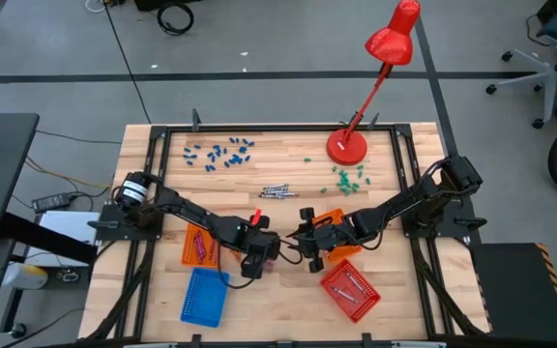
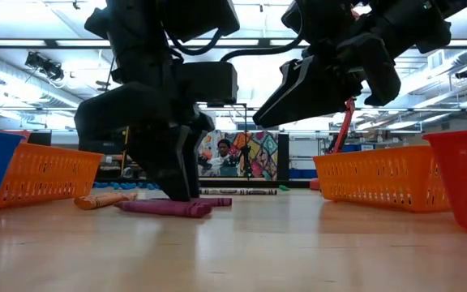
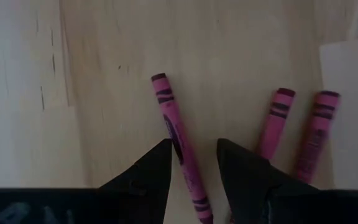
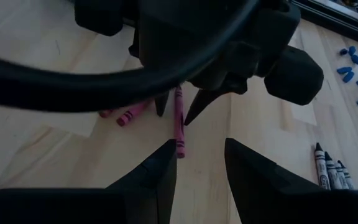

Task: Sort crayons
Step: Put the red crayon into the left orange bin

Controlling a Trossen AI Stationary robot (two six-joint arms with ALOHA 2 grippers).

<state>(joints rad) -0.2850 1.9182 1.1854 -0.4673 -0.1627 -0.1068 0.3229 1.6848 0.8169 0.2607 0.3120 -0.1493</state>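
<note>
Three magenta crayons lie on the bare wood near the table's middle. My left gripper (image 3: 194, 163) points steeply down and is open, its two fingers standing on either side of one magenta crayon (image 3: 176, 134) that lies flat on the table; I see no touch. The other two magenta crayons (image 3: 275, 121) (image 3: 316, 130) lie beside it. An orange crayon (image 2: 104, 199) lies near the left orange basket. Grey crayons (image 1: 278, 191) lie farther back. My right gripper (image 4: 194, 158) hangs open just to the right of the left one (image 1: 262, 253), slanting down, with nothing between its fingers.
Two orange baskets (image 1: 198, 245) (image 1: 337, 232), a blue basket (image 1: 204, 295) and a red basket (image 1: 349, 288) stand around the grippers. Small blue pieces (image 1: 220, 152) and green pieces (image 1: 346, 177) are scattered at the back, beside a red desk lamp (image 1: 347, 145).
</note>
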